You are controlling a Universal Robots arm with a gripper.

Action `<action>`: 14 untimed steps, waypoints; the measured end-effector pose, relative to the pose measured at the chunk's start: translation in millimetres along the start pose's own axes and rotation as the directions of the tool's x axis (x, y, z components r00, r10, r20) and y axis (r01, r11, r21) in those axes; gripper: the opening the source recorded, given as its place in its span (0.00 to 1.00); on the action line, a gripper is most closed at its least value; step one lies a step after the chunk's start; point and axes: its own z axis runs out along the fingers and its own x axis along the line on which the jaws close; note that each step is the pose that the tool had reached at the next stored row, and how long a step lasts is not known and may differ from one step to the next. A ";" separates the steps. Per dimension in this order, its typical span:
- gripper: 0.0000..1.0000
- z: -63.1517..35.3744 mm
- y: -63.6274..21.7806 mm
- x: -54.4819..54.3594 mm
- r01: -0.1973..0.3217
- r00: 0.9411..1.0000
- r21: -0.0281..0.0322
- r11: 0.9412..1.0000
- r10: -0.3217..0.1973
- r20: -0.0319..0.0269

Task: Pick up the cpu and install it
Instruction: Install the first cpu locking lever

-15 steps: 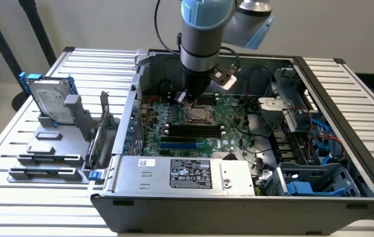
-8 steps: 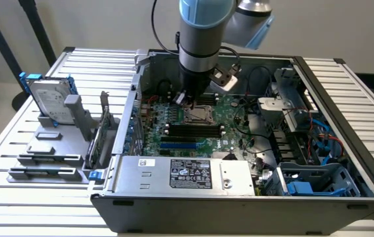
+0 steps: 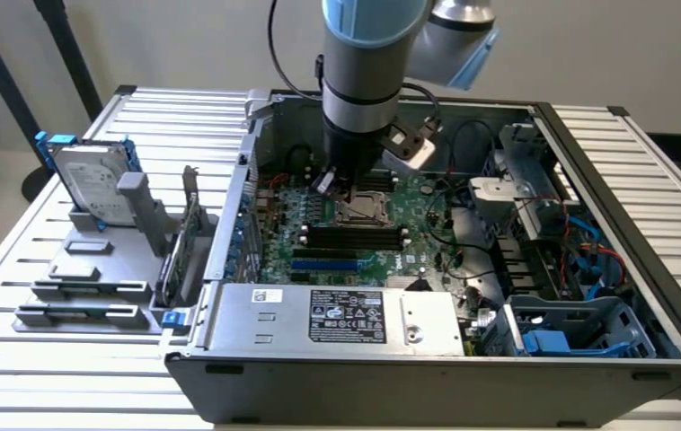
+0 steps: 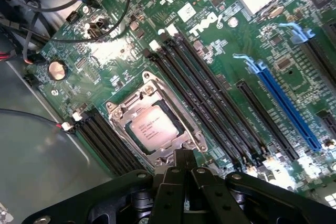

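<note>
The cpu (image 4: 154,127), a small square chip with a silver-grey top, lies flat inside the metal socket frame (image 4: 122,109) on the green motherboard (image 4: 105,56). My gripper (image 4: 184,157) hovers just off one edge of the socket, its black fingers drawn together with nothing between them. In the exterior view the arm reaches down into the open computer case, with the gripper (image 3: 336,186) just above the socket (image 3: 360,212) near the middle of the board.
Black memory slots (image 4: 205,93) and a blue expansion slot (image 4: 286,106) run beside the socket. Cables (image 4: 31,30) cross one corner of the board. Outside the case, a hard drive (image 3: 89,184) stands in grey holder blocks (image 3: 83,287) at the exterior view's left.
</note>
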 end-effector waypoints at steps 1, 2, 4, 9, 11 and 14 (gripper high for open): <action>0.11 -0.9 0.9 -1.7 0.000 1.000 0.001 1.000 0.000 0.001; 0.11 -1.9 1.7 -3.5 0.000 1.000 0.002 1.000 0.000 0.001; 0.11 -3.5 2.9 -6.9 -0.001 1.000 0.004 1.000 0.001 0.003; 0.11 -3.7 0.9 -10.2 -0.006 1.000 0.018 1.000 0.006 0.014; 0.11 -3.3 0.7 -10.7 -0.007 1.000 0.020 1.000 0.007 0.016; 0.11 -3.0 1.2 -11.7 -0.008 1.000 0.023 1.000 0.008 0.019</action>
